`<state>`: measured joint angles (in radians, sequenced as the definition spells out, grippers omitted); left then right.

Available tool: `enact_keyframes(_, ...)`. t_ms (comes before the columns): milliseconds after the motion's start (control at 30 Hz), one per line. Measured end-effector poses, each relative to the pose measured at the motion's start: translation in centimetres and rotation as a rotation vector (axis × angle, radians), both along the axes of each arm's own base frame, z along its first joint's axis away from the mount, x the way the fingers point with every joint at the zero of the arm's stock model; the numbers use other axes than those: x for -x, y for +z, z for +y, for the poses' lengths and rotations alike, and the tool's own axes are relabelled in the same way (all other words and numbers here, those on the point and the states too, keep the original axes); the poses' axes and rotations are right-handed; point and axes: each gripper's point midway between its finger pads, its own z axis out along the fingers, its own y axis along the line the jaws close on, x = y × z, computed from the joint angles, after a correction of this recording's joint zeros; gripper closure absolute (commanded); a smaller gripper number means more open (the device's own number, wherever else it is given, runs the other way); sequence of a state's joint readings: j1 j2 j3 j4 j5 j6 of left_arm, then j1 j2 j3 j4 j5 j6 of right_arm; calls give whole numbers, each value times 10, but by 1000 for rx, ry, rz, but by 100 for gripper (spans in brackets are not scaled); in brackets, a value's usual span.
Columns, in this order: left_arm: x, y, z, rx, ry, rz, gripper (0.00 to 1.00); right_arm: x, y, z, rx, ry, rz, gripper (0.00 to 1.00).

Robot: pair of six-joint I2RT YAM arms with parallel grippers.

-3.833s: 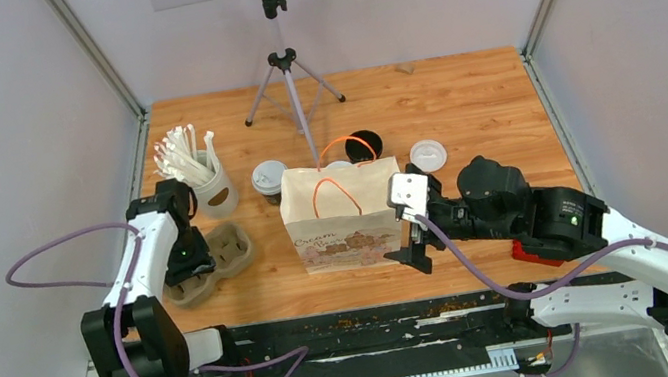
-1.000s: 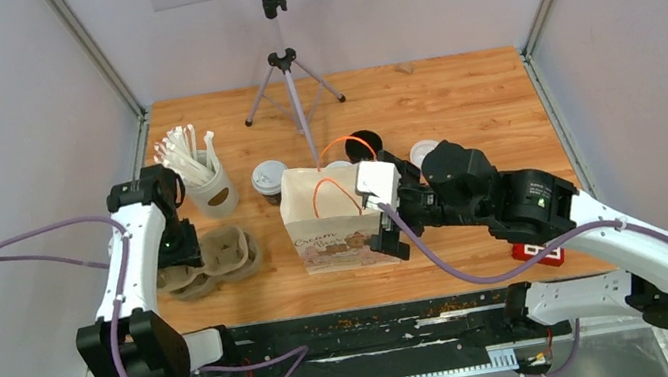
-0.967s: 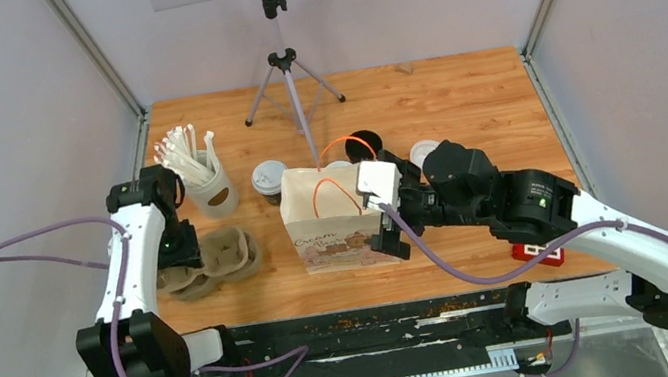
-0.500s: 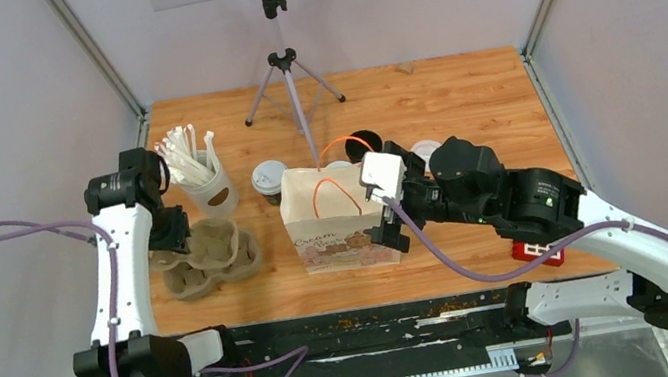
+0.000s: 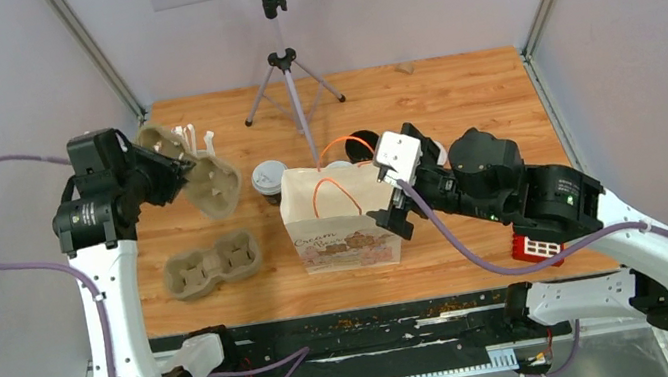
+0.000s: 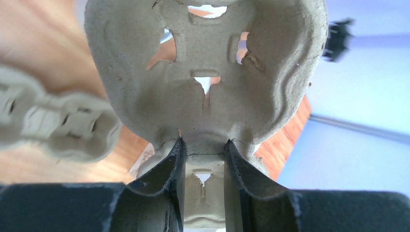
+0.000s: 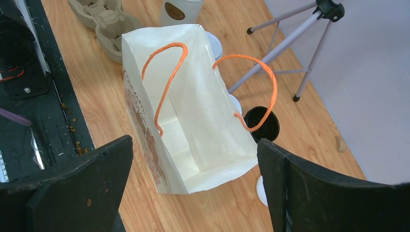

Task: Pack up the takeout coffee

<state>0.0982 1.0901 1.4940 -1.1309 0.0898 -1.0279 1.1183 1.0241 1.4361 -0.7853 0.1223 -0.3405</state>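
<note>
The left gripper (image 6: pixel 202 147) is clamped on the middle rib of a pulp tray (image 5: pixel 203 175). It holds the tray up in the air, tilted, with the long side pointing away from the fingers. The coffee stands on the table. One lidded cup (image 5: pixel 269 179) is below and to the right of this gripper, just beside the paper bag (image 5: pixel 343 219). One black cup (image 7: pixel 261 124) without a lid is just beyond the right gripper (image 7: pixel 192 145), which hangs wide open over the bag mouth. I judge that the left arm is nearer to the lidded cup.
</note>
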Motion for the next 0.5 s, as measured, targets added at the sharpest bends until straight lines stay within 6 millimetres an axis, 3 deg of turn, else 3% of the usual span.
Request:
enact_keyframes(133, -13, 44, -15, -80, -176, -196, 77, -3, 8, -4, -15, -30, -9, 0)
enact_keyframes(233, -17, 64, -31, -153, -302, -302, 76, -5, 15, -7, -33, -52, -15, 0)
enact_keyframes(500, -8, 118, -101, -349, -709, -591, 77, -3, 20, -9, -56, -68, 13, 0)
